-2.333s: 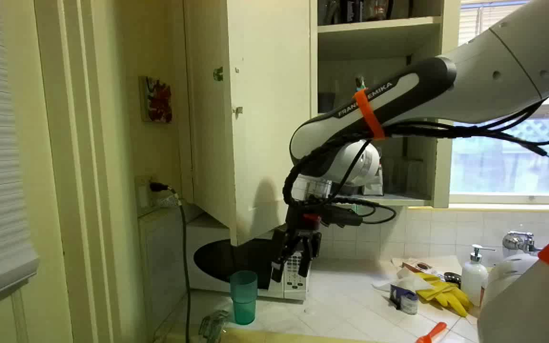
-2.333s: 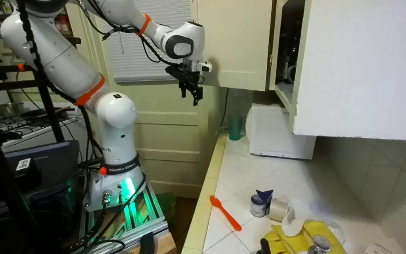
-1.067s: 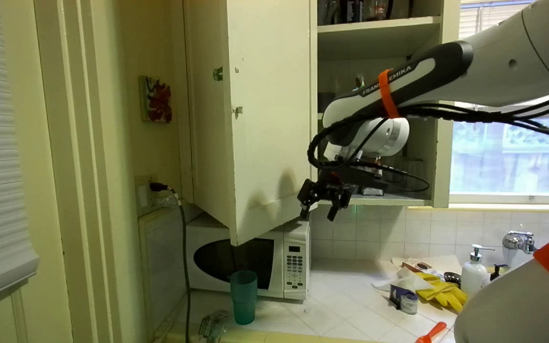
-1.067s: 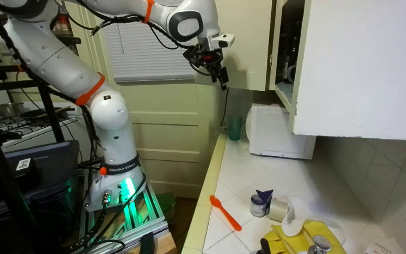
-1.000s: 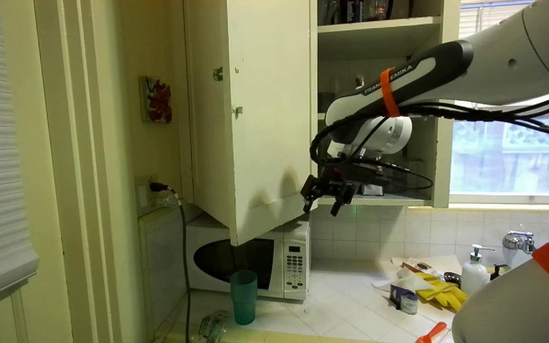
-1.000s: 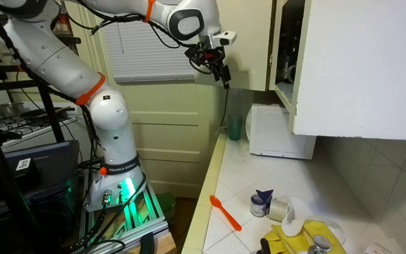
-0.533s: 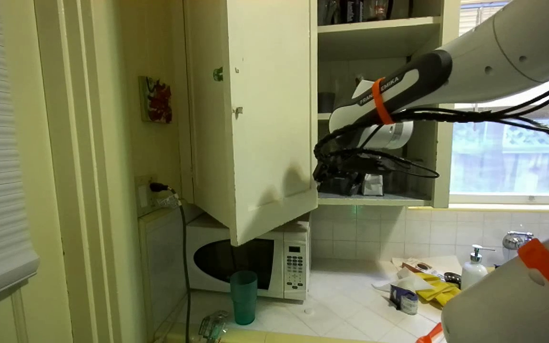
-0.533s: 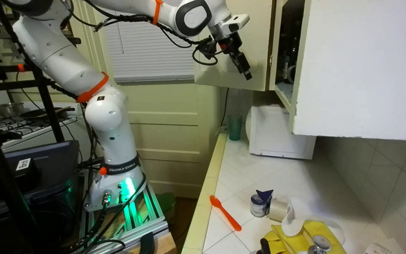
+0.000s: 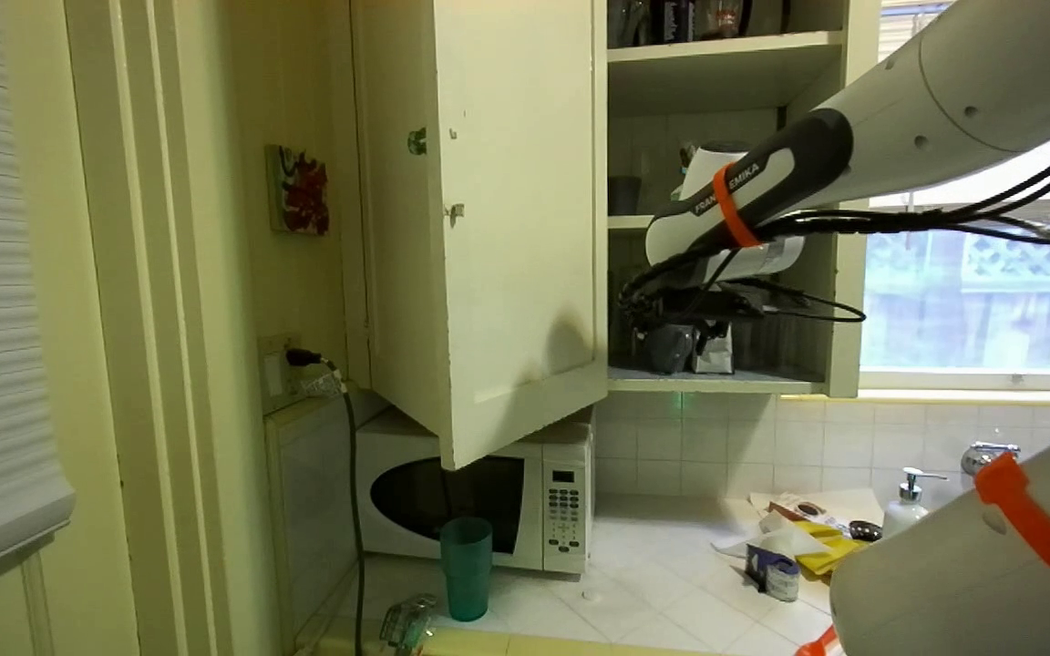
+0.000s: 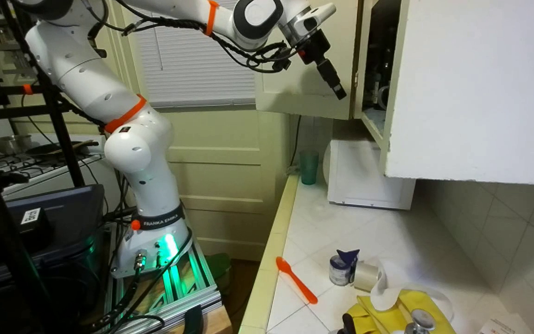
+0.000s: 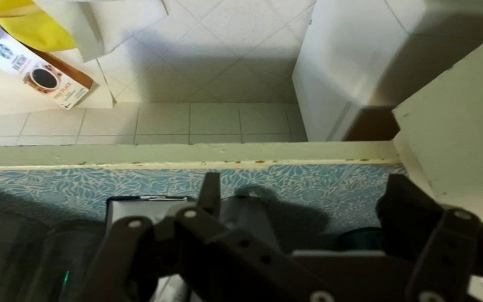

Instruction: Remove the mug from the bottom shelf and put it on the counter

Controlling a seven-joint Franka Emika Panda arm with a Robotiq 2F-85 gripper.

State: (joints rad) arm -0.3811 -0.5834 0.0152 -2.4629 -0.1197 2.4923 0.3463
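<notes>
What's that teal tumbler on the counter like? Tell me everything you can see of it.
The teal tumbler is tall and translucent-looking, of plastic or glass, I can't tell which. No handle shows; a wider upper part steps in to a narrower lower half. It stands upright on the pale counter near the yellow edge, in front of the microwave and apart from it.

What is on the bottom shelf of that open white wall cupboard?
On the blue-patterned bottom shelf stand a squat grey mug, a small white packet and, past it, dim clear glassware. Anything behind the white robot arm and black end effector is covered and unseen.
</notes>
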